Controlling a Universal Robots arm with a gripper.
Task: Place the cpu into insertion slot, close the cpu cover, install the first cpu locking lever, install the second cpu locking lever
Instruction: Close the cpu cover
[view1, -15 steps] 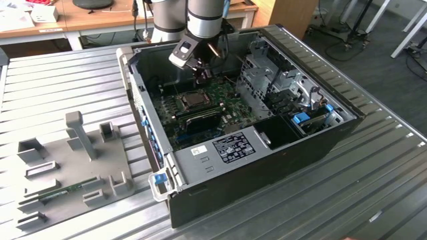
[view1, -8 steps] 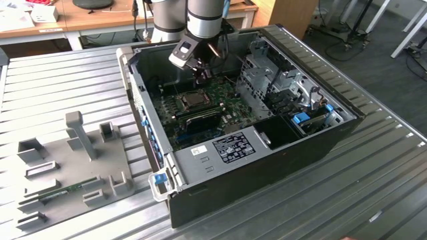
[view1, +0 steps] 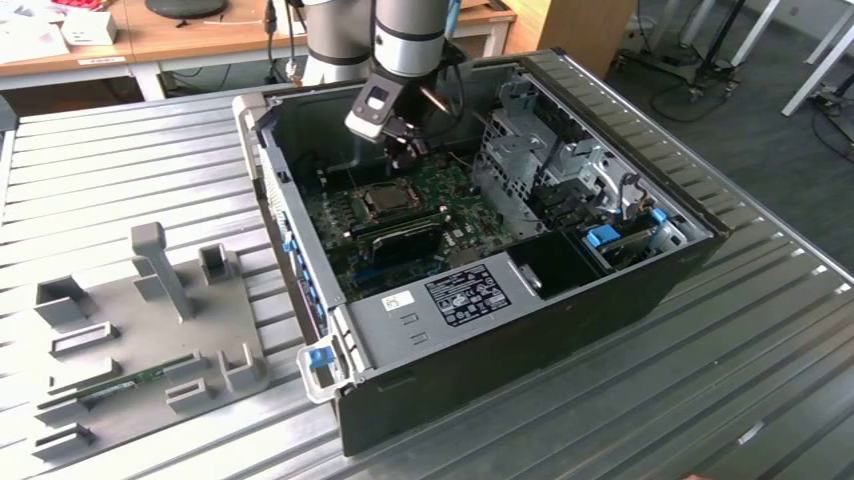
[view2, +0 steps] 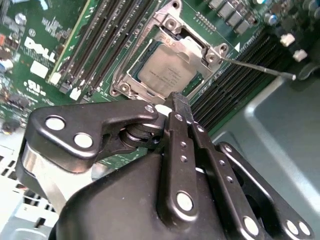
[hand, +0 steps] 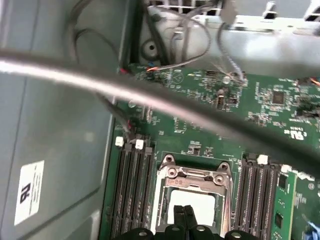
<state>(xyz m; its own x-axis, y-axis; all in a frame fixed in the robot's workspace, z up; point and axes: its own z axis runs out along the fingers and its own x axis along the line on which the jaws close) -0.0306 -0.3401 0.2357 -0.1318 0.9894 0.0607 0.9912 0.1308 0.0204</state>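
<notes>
Because the black metal fingers of the gripper (view2: 177, 102) are pressed together with nothing between them, I read this as a pushing tip rather than a grasp. Closed, they make one narrow blunt point, poised at one edge of the cpu (view2: 165, 75); whether it touches, I cannot tell. The cpu lies flat in its socket, dull grey metal top up. The cpu cover (view2: 172, 42), a thin silvery frame, appears to lie down around it with the chip showing through its window. A thin wire locking lever (view2: 257, 67) juts free beside the cpu, unlatched by my judgement. Dark ribbed memory slots (view2: 107, 45) flank the cpu on both sides, on the green motherboard (view2: 45, 30) inside the open dark case (view1: 534, 360).
</notes>
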